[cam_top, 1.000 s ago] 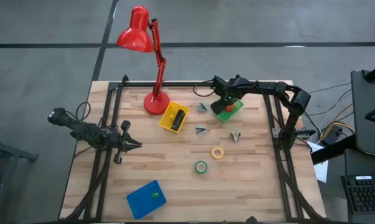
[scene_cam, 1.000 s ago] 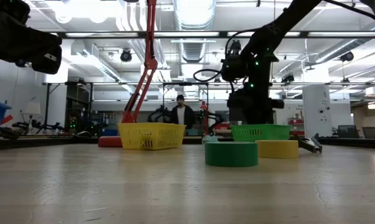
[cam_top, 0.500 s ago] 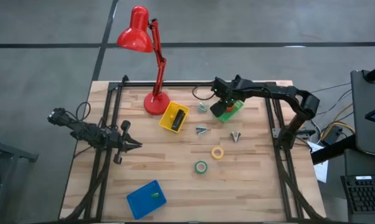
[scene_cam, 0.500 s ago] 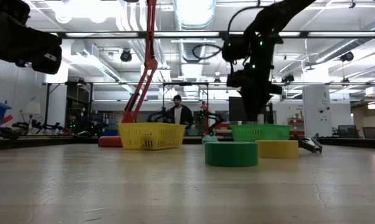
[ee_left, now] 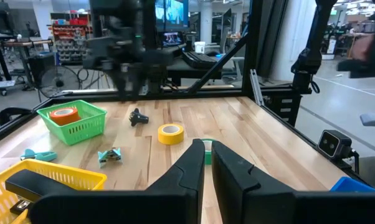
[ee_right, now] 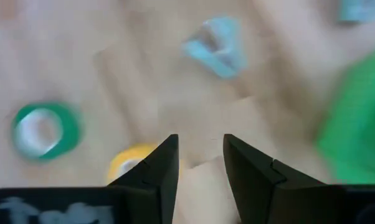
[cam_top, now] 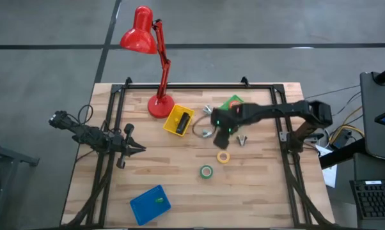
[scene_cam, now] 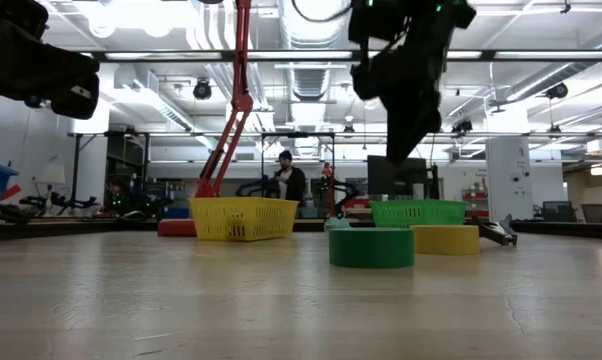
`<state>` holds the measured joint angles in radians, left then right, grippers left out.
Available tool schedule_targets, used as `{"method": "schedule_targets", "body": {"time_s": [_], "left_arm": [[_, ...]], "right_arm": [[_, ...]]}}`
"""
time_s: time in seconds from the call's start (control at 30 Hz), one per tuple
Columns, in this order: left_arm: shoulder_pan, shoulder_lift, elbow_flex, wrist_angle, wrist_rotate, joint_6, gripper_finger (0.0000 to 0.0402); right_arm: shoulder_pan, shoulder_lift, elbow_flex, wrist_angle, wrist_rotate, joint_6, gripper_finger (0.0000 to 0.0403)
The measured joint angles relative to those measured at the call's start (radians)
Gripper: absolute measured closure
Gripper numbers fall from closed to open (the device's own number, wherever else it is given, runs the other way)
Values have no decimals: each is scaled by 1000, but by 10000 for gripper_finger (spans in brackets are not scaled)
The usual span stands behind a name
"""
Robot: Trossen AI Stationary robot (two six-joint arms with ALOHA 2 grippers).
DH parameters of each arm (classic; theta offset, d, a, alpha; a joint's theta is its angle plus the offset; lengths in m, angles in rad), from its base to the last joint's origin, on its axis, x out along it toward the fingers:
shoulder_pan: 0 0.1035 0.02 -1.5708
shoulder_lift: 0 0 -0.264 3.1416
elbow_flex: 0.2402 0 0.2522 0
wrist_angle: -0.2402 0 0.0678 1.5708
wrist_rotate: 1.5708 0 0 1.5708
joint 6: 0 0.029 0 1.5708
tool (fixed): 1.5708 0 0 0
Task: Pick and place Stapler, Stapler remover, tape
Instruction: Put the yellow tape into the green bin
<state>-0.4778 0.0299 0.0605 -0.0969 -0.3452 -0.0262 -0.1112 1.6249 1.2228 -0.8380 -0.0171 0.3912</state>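
Looking down from the high view, the right gripper (cam_top: 221,133) hangs over the boards between the green basket (cam_top: 233,103) and the yellow tape roll (cam_top: 223,156); its fingers cannot be made out from here. That roll lies just beyond the claw from the basket, with the green tape roll (cam_top: 206,171) a little farther the same way. The stapler (cam_top: 183,122) rests inside the yellow basket (cam_top: 178,121), beside the green basket toward the red lamp (cam_top: 148,64). The left gripper (cam_top: 133,148) waits well away from the green basket at the table's left edge, so the right arm is plainly the nearer.

At table height, the right gripper (scene_cam: 401,150) hangs above the green basket (scene_cam: 418,212), clear of the yellow tape roll (scene_cam: 445,239) and green tape roll (scene_cam: 371,247).

In the left wrist view, the left fingers (ee_left: 194,163) stand almost together, holding nothing; an orange tape roll (ee_left: 65,115) sits in the green basket (ee_left: 72,121).

In the right wrist view, the right gripper (ee_right: 200,162) is empty and moderately parted, with the yellow tape roll (ee_right: 128,160) just off one finger; the next reach probably goes there.
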Motion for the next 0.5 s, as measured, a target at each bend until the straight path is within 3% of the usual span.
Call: {"method": "schedule_targets", "body": {"time_s": [0.27, 0.5], "left_arm": [[0, 0, 0, 0, 0, 0, 367], [0, 1, 0, 2, 0, 0, 367]], "right_arm": [[220, 1, -10, 55, -9, 84, 292], [322, 45, -66, 95, 18, 134, 276]]}}
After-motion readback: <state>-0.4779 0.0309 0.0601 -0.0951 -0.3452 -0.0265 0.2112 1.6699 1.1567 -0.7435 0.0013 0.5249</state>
